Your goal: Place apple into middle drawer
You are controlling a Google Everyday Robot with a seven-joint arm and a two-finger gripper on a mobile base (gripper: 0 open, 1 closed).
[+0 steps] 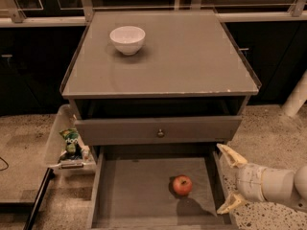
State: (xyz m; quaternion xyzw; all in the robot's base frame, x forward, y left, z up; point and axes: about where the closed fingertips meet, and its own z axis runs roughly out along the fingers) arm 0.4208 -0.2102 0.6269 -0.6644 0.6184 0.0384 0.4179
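From my remote station I count one clear plastic bin, one bowl, two drawers, one apple and one gripper. The bin hangs off the cabinet's left side and holds a green snack packet above a smaller item I cannot make out. One white bowl stands upright and empty on the back left of the grey cabinet top.

Below the top, the drawer with the small round knob sits slightly pulled out, its front panel overhanging the back of the middle drawer. That lower one is drawn well out, its flat floor bare but for one thing. The apple rests there, right of centre, stem up, clear of every wall.

The gripper hovers at the drawer's right wall, its two pale fingers spread wide and pointing left, holding nothing. It is near the apple but apart from it, with nothing between them. A white post leans at the far right.
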